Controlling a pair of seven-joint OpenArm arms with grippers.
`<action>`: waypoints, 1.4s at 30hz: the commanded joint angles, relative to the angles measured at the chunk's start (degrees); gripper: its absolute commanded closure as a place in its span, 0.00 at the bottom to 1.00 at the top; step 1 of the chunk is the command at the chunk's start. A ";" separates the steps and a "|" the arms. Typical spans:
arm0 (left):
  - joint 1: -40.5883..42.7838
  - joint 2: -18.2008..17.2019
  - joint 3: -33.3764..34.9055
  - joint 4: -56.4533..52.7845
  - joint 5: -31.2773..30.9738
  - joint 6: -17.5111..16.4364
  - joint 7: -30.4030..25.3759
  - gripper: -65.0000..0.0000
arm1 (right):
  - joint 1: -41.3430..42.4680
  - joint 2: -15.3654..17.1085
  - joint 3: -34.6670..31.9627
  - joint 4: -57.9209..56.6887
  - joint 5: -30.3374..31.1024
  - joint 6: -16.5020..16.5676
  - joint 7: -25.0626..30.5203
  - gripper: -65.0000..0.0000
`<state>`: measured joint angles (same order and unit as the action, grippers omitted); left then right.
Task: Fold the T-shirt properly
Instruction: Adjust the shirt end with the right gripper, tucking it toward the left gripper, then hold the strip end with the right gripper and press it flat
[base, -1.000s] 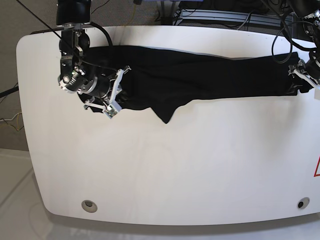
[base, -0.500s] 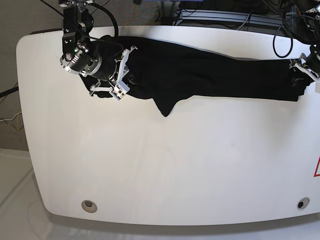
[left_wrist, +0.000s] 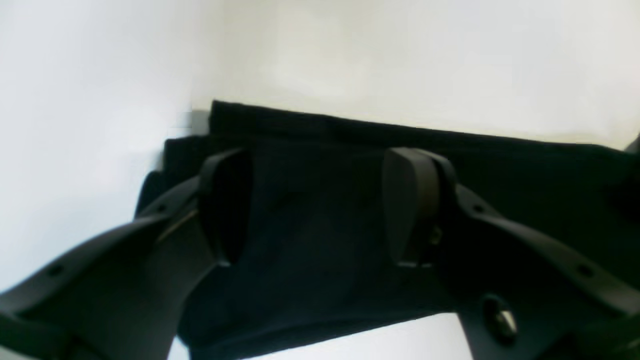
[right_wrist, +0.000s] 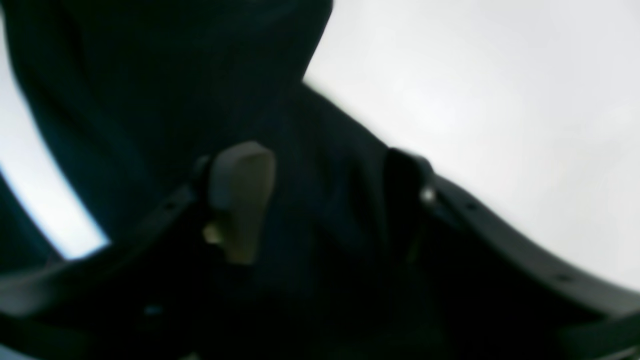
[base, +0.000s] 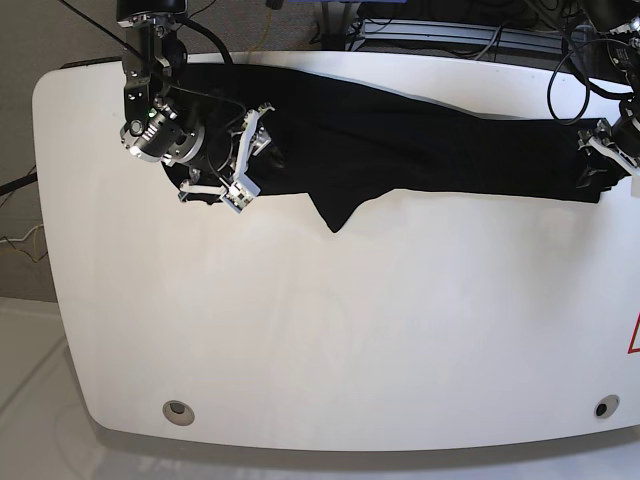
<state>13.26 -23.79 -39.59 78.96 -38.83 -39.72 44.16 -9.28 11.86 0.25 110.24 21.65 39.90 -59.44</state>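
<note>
The black T-shirt (base: 420, 150) lies stretched in a long band across the far part of the white table (base: 330, 330), with a pointed flap hanging toward the front near the middle. My right gripper (base: 250, 155) is over the shirt's left end with its jaws spread wide. In the right wrist view the T-shirt (right_wrist: 175, 75) shows dark between and under the fingers (right_wrist: 240, 200) of the right gripper (right_wrist: 320, 200). My left gripper (base: 600, 155) is at the shirt's right end. In the left wrist view the left gripper (left_wrist: 317, 200) stands open above the flat T-shirt (left_wrist: 525, 170).
Cables and metal frames (base: 430, 25) crowd the space behind the table's far edge. Two round holes (base: 179, 410) (base: 601, 408) sit near the front edge. A red mark (base: 634, 335) is at the right edge.
My right gripper's jaws have spread apart after being shut on the cloth. It carried the shirt's left end toward the far edge. The left arm barely moved.
</note>
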 joint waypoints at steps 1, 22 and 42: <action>-1.06 -0.34 -0.20 -0.23 -0.63 -0.24 -0.50 0.43 | 1.44 0.22 -0.53 1.18 7.29 0.10 -14.74 0.90; -0.02 0.42 -0.10 -0.30 -1.16 -0.20 -1.04 0.42 | -1.07 -3.21 -1.01 -0.81 -3.79 0.10 2.04 0.95; -0.26 -0.12 0.20 0.37 -0.52 0.36 -1.54 0.43 | -2.53 -5.04 7.22 -6.89 -2.18 0.10 8.60 0.99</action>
<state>13.43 -22.44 -39.00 78.15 -38.41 -39.44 44.05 -12.86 6.37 7.18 104.64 17.80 39.51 -52.95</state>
